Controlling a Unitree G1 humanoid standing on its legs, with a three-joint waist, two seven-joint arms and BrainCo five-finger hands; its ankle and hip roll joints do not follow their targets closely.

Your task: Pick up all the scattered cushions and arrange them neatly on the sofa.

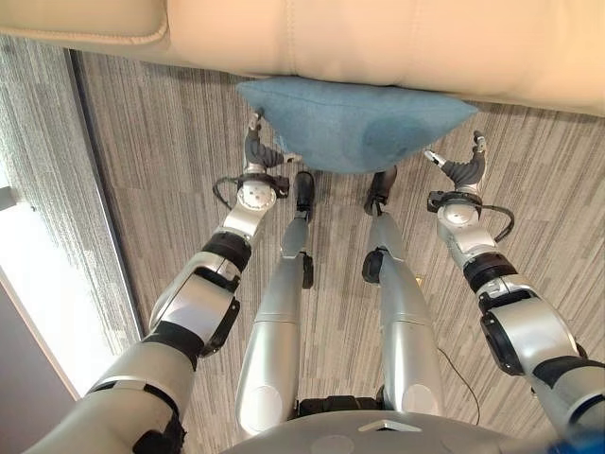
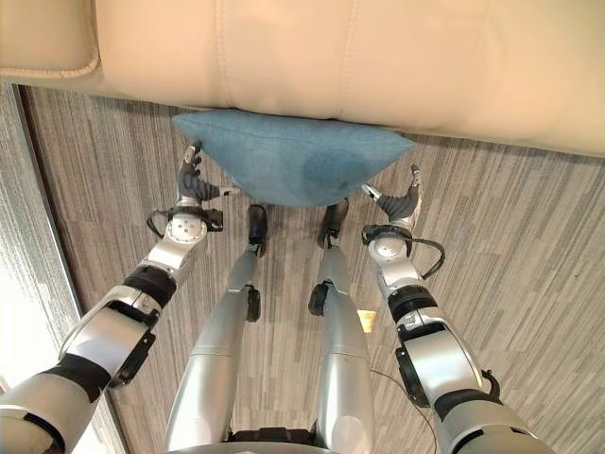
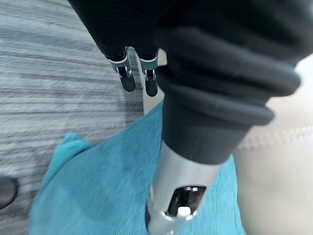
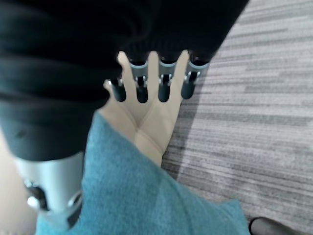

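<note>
Blue cushion (image 1: 354, 121) between left robot hand (image 1: 259, 148) and right robot hand (image 1: 463, 165).

Head eyes look steeply down; wrist cameras, probably very close, share the cushion (image 1: 354, 118).

Blue cushion (image 1: 354, 121) at 12 o'clock, wedged against the front of the cream sofa (image 1: 397, 43); no gap between them there. Left hand (image 1: 257, 147) at its 9 o'clock corner, right hand (image 1: 465, 165) just off its 3 o'clock corner, fingers relaxed on both. Striped carpet (image 1: 161, 180) is free at 9 and at 3 o'clock beyond the hands. Sofa blocks everything toward 12.
</note>
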